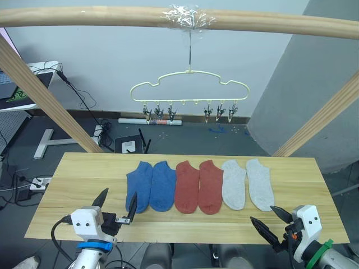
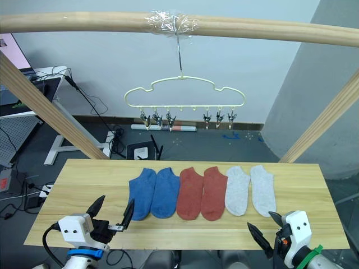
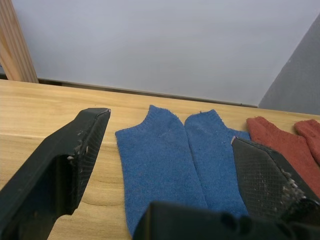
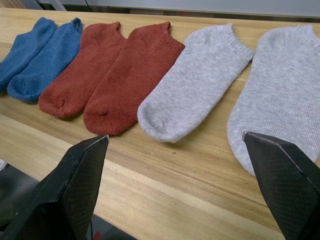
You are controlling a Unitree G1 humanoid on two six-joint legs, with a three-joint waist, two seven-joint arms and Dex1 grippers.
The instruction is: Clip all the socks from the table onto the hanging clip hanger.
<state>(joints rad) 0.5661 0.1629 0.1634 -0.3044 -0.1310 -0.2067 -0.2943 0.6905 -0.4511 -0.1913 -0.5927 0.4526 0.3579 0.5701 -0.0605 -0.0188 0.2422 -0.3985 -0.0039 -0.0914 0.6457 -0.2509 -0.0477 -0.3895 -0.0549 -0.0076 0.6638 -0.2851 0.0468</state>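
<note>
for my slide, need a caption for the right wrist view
Open right pincer hovers at the table edge facing grey, rust-red and blue socks.

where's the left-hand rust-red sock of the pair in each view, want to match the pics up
Left eye view: left rust-red sock lies mid-table, third in the row.
Right eye view: it holds the same third place.
Left wrist view: its cuff lies beyond the right-hand finger.
Right wrist view: it lies between blue and rust-red.
Shared landmark: the adjoining blue sock, touching its side.
</note>
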